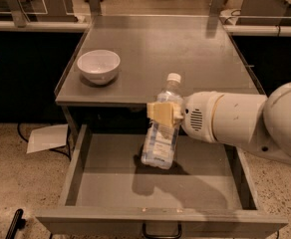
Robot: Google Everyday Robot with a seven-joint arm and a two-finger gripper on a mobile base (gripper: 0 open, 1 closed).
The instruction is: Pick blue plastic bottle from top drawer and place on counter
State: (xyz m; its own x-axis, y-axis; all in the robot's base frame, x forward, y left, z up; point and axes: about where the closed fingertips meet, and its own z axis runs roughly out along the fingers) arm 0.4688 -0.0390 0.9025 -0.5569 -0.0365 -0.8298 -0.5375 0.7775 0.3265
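We see a white bowl point(98, 65) on the counter point(185, 54), near its front left. The gripper point(163, 112) clasps the bottle point(158, 146) just past the front edge.

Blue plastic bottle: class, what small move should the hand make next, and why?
Probably lift it higher: the hand grips the blue plastic bottle over the open top drawer, its base seemingly below the counter edge, so moving forward now might strike it.

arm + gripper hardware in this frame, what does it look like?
Gripper, over the top drawer: blocky tan-yellow fingers. Wrist is a white cylinder with a small dark vent grille, widening into a bulky rounded white arm shell. No cables visible.
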